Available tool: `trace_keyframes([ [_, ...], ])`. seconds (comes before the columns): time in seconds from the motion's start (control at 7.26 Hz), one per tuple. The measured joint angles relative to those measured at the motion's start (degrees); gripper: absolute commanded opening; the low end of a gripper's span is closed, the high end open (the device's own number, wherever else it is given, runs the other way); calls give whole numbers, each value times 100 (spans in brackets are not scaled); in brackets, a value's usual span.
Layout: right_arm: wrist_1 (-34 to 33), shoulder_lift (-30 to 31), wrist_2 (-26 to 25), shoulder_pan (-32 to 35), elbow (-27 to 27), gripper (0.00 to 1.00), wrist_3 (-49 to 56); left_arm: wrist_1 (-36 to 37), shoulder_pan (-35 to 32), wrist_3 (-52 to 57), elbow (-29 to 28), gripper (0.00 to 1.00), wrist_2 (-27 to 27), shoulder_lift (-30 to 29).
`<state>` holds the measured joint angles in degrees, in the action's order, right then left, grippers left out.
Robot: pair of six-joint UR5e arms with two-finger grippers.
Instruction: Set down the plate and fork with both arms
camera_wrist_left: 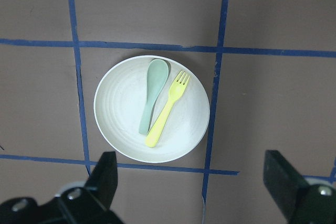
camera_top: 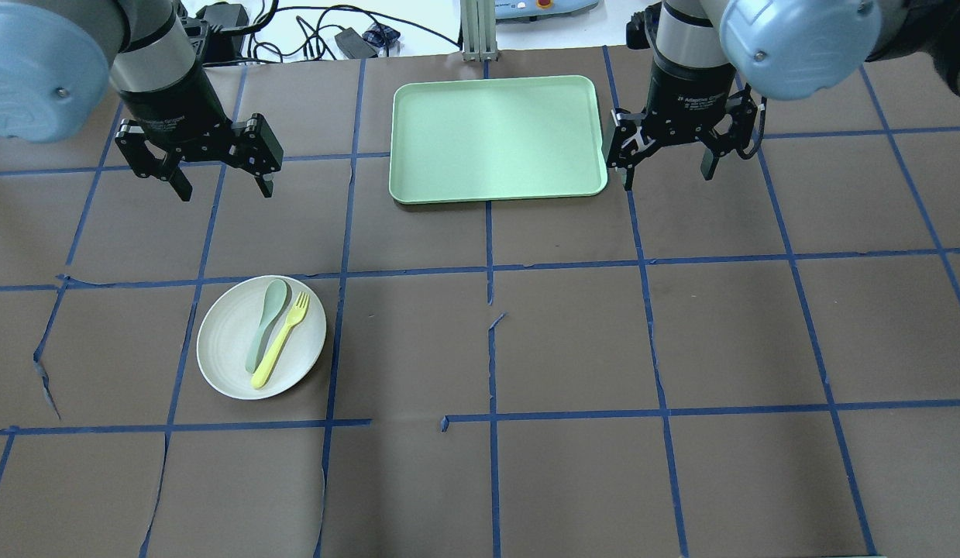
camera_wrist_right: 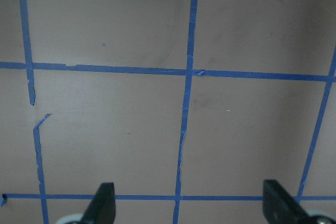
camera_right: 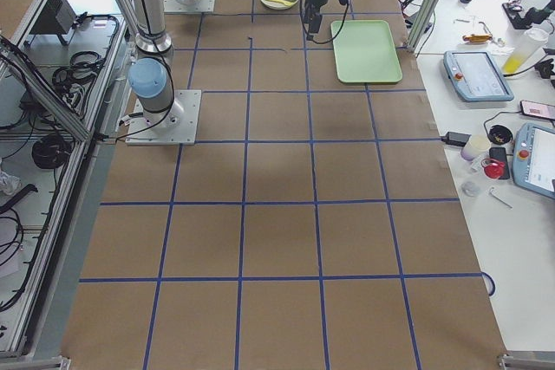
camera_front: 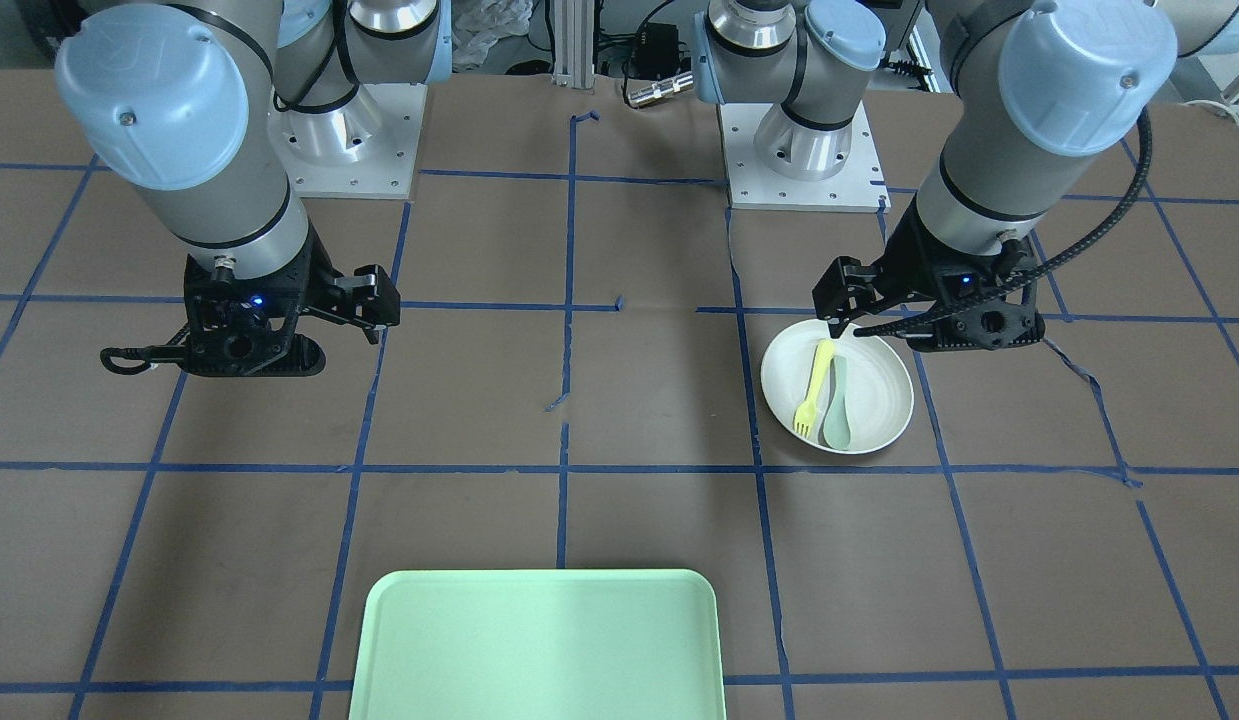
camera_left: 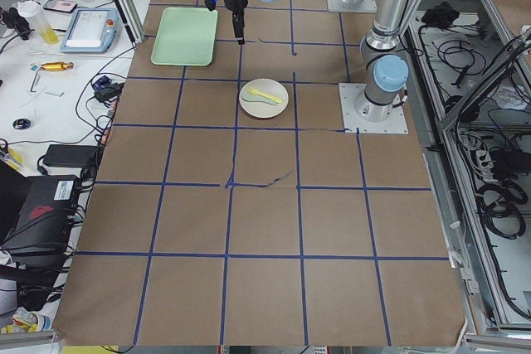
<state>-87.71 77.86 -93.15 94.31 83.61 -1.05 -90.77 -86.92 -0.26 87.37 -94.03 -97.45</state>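
Observation:
The off-white plate (camera_top: 228,341) lies on the table's left half, near the robot; it also shows in the front view (camera_front: 879,390). The yellow fork (camera_top: 282,339) lies in it beside a grey-green spoon (camera_top: 264,319), tines pointing away from the robot. My left gripper (camera_top: 220,186) is open and empty, raised above the table just beyond the plate. Its wrist view looks down on the plate (camera_wrist_left: 118,108) and fork (camera_wrist_left: 167,109) between its fingers. My right gripper (camera_top: 667,174) is open and empty, raised off the tray's right edge.
A mint-green rectangular tray (camera_top: 495,139) lies at the far middle of the table, also in the front view (camera_front: 539,640). Brown paper with blue tape lines covers the table. Cables and devices sit beyond the far edge.

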Motion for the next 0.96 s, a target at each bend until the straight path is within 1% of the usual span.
trace_keyframes([
  [0.96, 4, 12, 55, 30, -47, 100, 24, -3, -19, 2, 99, 100, 17, -18],
])
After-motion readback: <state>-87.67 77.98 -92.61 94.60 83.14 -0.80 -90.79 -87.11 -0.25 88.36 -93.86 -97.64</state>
